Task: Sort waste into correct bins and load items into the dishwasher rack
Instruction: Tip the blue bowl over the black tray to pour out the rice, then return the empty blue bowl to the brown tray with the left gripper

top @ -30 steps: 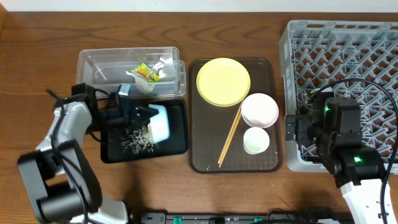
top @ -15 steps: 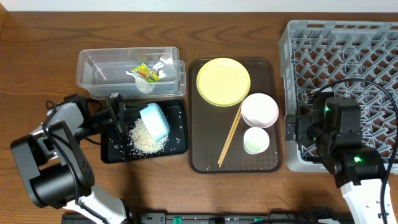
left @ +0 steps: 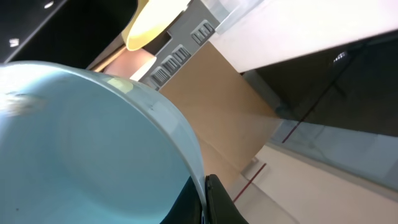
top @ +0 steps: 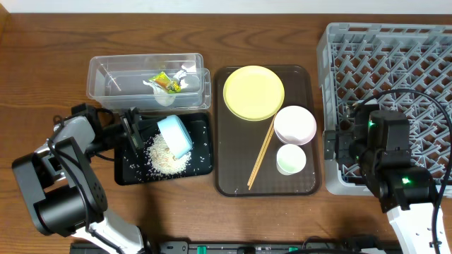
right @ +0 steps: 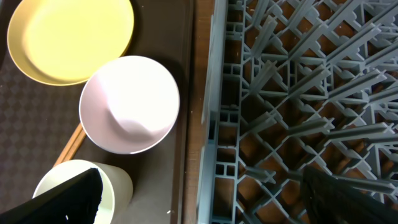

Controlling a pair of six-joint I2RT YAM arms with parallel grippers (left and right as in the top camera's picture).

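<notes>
Gripping the light blue bowl (top: pixel 175 136) by its rim, our left gripper (top: pixel 152 131) holds it tilted over the black tray (top: pixel 205 168) left of the bench's middle, grainy rice (top: pixel 167 159) heaped beneath. Our right gripper (right: pixel 205 196) hangs wide apart, empty, over the lattice rack (right: pixel 280 93), fingertips cut off.

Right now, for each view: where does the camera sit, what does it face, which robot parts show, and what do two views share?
Overhead: above the table, facing down; both arms show, left gripper holding the round light blue bowl.
Left wrist: tilted sideways past that bowl; two dark fingertips show.
Right wrist: facing down at the grey plastic lattice rack; right gripper's fingers show.
Shared: the blue bowl.
</notes>
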